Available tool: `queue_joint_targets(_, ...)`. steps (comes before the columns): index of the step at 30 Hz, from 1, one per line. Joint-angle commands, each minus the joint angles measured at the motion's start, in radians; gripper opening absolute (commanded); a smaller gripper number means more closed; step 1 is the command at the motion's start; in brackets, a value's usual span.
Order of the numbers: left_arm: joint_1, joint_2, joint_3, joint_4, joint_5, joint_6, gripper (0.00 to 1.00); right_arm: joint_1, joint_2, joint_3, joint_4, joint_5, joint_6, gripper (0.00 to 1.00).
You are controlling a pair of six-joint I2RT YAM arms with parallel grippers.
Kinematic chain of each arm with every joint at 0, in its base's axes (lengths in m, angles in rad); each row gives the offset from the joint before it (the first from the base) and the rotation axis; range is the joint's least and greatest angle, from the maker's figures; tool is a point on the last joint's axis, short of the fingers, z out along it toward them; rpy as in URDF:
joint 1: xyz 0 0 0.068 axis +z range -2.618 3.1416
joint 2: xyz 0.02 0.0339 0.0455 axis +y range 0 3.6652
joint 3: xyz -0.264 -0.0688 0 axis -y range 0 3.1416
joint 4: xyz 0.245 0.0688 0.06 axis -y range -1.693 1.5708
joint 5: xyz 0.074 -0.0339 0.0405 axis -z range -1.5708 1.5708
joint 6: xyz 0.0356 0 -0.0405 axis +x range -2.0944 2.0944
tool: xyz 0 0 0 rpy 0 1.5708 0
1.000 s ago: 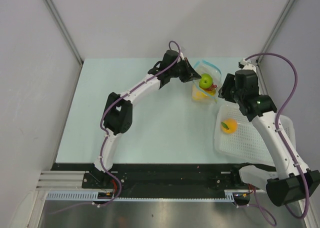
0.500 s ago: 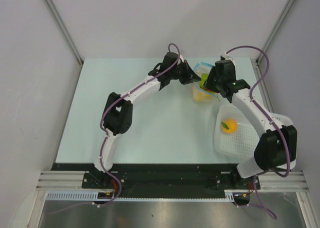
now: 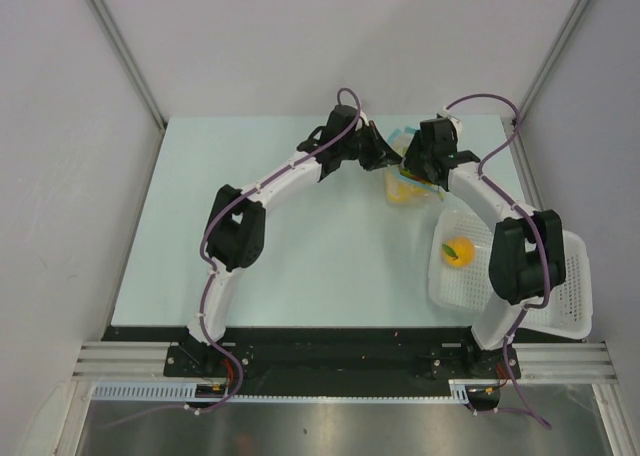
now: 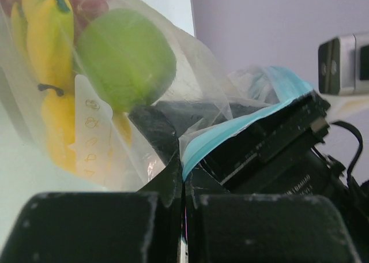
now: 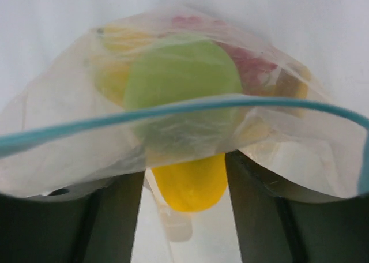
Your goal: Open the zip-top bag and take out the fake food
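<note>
Swung over from the basket (image 3: 565, 276), your right gripper (image 3: 416, 164) now stands spread at the mouth of the zip-top bag (image 3: 402, 192), table's one o'clock. The left gripper (image 3: 386, 158) pinches the teal rim (image 4: 230, 133) from nine o'clock. Its fake food (image 5: 181, 72) lies dead ahead, twelve o'clock in the right wrist view.

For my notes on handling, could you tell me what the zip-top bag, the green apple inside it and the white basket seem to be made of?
The zip-top bag: thin clear plastic film, crinkled and slightly hazy, with a teal zip strip. The green apple: probably hard moulded plastic, smooth and evenly coloured. The white basket: likely rigid plastic, matt, perforated all over.
</note>
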Motion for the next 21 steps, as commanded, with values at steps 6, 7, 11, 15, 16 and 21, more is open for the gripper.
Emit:
queue_joint_targets(6, -0.021, -0.053, 0.038, -0.031, -0.005, 0.01, 0.0, -0.026, 0.061, 0.052, 0.148, -0.006, 0.012, 0.78)
queue_joint_targets(7, -0.021, -0.052, 0.041, -0.036, -0.008, 0.012, 0.0, -0.026, 0.064, 0.053, 0.152, -0.003, 0.01, 0.8)
queue_joint_targets(11, -0.022, -0.048, 0.049, -0.051, -0.008, 0.021, 0.0, -0.035, 0.099, 0.064, 0.183, 0.002, 0.009, 0.84)
queue_joint_targets(15, -0.022, -0.05, 0.047, -0.063, 0.0, 0.035, 0.0, -0.035, 0.139, 0.073, 0.261, -0.028, -0.03, 0.88)
queue_joint_targets(16, -0.022, -0.048, 0.049, -0.068, 0.001, 0.038, 0.0, -0.037, 0.153, 0.072, 0.277, -0.035, -0.031, 0.88)
queue_joint_targets(21, -0.022, -0.048, 0.047, -0.079, 0.006, 0.051, 0.0, -0.041, 0.181, 0.08, 0.343, -0.058, -0.073, 0.83)
